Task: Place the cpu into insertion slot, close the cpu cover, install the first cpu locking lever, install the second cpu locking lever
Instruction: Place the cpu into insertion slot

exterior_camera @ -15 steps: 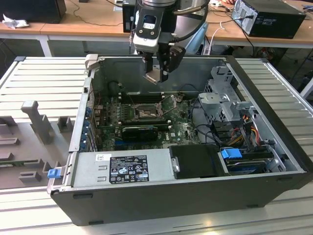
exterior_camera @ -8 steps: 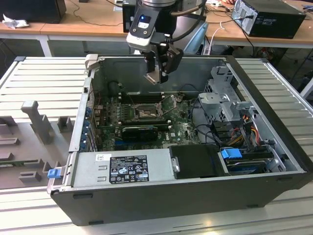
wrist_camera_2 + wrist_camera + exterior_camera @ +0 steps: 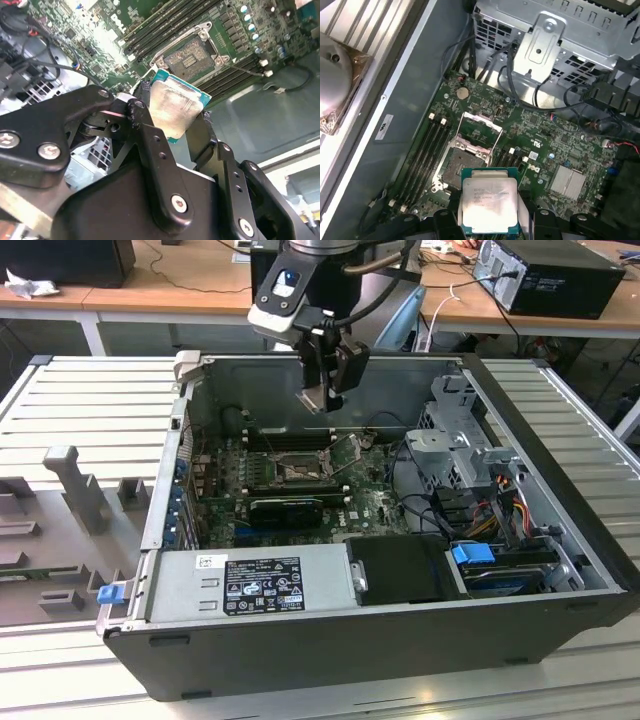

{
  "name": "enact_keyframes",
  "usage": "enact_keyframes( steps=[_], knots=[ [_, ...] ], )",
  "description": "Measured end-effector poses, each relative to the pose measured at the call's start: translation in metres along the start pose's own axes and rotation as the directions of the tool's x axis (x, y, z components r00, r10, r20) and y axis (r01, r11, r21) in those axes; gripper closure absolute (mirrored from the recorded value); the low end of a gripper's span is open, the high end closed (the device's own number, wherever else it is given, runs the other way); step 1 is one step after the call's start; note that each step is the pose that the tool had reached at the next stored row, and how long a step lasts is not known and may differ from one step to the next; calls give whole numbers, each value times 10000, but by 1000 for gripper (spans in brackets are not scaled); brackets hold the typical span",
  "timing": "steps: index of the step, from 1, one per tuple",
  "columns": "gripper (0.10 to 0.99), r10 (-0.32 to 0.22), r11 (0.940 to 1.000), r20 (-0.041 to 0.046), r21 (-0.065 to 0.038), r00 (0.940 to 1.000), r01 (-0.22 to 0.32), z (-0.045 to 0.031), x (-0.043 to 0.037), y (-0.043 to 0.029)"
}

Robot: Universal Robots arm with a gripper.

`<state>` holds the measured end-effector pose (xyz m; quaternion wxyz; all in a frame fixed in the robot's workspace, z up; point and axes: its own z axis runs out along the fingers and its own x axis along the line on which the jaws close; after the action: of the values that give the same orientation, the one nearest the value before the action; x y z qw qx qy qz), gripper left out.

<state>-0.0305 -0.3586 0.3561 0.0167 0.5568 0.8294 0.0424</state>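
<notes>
Grey metal case lies open on the counter, green board inside. Insertion slot bare, cpu cover swung up. Jaws clamped on two opposite edges of the cpu, well above the board. In the exterior view the slot lies at 7 o'clock from the jaws.

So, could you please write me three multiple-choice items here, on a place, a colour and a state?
1. Relative to the insertion slot, the cpu is: A seated in it; B lying beside it; C held clear of it by the gripper.
2. The cpu's edge is: A red; B teal-green; C yellow.
3. The cpu cover is: A tilted up open; B shut flat; C missing.
Answers: C, the gripper clamps its sides; B, teal-green rims its silvery face; A, the frame stands raised, slot bare.
</notes>
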Motion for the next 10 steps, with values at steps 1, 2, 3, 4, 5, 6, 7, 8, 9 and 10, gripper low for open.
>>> enact_keyframes(
  steps=[1,2,3,4,5,6,7,8,9,10],
  knots=[
    [557,132,9999,12,-3,9999,-132,1,0,0],
    [557,371,9993,33,-9,9993,-371,3,0,0],
    [557,506,9987,45,-11,9987,-506,4,0,0],
    [557,647,9979,57,-15,9979,-647,5,0,0],
    [557,859,9963,75,-21,9963,-859,7,0,0],
    [557,978,9952,86,-24,9952,-978,7,0,0],
    [557,1205,9927,106,-31,9927,-1205,9,0,0],
    [557,1390,9903,122,-36,9902,-1390,16,0,-1],
    [557,1448,9895,128,-37,9894,-1448,24,0,-2],
    [557,1468,9892,130,-38,9891,-1468,29,0,-2]
  ],
)
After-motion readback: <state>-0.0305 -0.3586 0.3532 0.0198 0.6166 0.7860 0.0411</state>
